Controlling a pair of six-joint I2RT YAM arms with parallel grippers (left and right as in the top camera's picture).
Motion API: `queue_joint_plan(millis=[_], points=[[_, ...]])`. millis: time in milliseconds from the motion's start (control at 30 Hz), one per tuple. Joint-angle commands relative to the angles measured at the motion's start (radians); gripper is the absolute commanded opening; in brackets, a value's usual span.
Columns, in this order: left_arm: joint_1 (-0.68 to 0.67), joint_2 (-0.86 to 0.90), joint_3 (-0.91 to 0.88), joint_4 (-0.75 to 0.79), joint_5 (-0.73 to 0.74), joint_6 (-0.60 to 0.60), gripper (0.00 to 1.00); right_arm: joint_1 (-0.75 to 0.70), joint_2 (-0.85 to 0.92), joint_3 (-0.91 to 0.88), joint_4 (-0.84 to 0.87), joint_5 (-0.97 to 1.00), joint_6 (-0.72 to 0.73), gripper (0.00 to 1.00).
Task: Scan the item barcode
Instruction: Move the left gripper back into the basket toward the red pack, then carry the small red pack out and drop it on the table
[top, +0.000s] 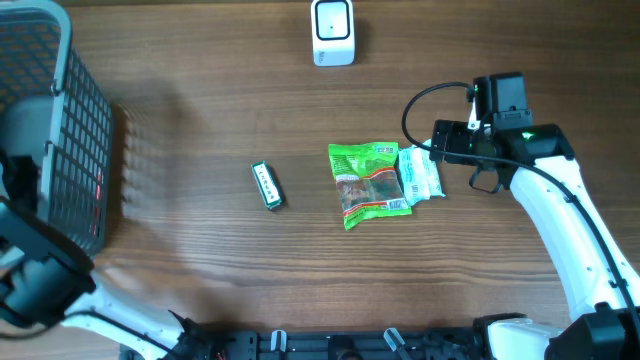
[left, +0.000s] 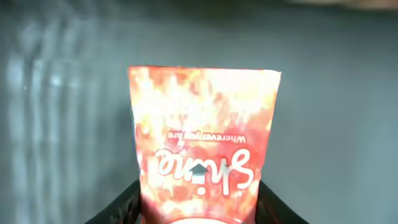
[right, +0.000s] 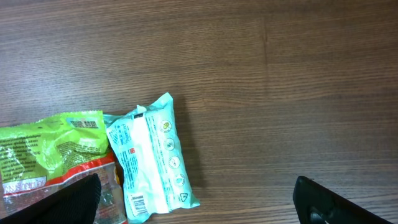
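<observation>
Red-orange pouch (left: 202, 143) pinched in left end effector (left: 199, 208), right end effector (right: 196, 202) spread nr mint packet (right: 155, 162)

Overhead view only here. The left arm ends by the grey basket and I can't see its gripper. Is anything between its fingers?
Observer: Yes, an orange-red pouch sits between the fingers of the left gripper; whether they clamp it I cannot tell.
Operator: Any barcode on it?
Observer: None on the face shown, only white script, upside down in the left wrist view.
Operator: And the right gripper?
Observer: Open, jaws wide apart, nothing between them.
</observation>
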Motion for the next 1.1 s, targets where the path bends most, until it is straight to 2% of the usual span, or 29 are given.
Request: queue_joint_plan(millis=[0, 100, 167, 267, 367, 467, 633, 700, 867, 967, 1067], points=[[-0.079, -0.238, 0.026, 0.013, 0.037, 0.013, 0.42, 0.002, -0.007, 0.012, 0.003, -0.005, 0.015, 1.0], [-0.147, -0.369, 0.026, 0.006, 0.083, 0.014, 0.42, 0.002, -0.007, 0.012, 0.003, -0.005, 0.014, 1.0], [-0.2, -0.457, 0.026, -0.015, 0.181, 0.022, 0.42, 0.002, -0.007, 0.012, 0.003, -0.005, 0.015, 1.0], [-0.298, -0.557, 0.026, -0.045, 0.416, 0.152, 0.42, 0.002, -0.007, 0.012, 0.003, -0.005, 0.015, 1.0], [-0.431, -0.58, 0.026, -0.121, 0.544, 0.241, 0.43, 0.002, -0.007, 0.012, 0.003, -0.005, 0.015, 1.0], [-0.587, -0.554, 0.025, -0.222, 0.571, 0.373, 0.45, 0.002, -0.007, 0.012, 0.003, -0.005, 0.015, 1.0], [-0.84, -0.494, -0.01, -0.299, 0.571, 0.438, 0.45, 0.002, -0.007, 0.012, 0.003, -0.005, 0.015, 1.0], [-0.945, -0.468, -0.075, -0.267, 0.571, 0.492, 0.44, 0.002, -0.007, 0.012, 0.003, -0.005, 0.015, 1.0], [-1.117, -0.36, -0.305, -0.073, 0.673, 0.496, 0.45, 0.002, -0.007, 0.012, 0.003, -0.005, 0.015, 1.0], [-1.139, -0.273, -0.38, -0.003, 0.727, 0.497, 0.53, 0.002, -0.007, 0.012, 0.003, -0.005, 0.015, 1.0], [-1.14, -0.212, -0.388, 0.019, 0.728, 0.508, 0.66, 0.002, -0.007, 0.012, 0.003, -0.005, 0.015, 1.0]])
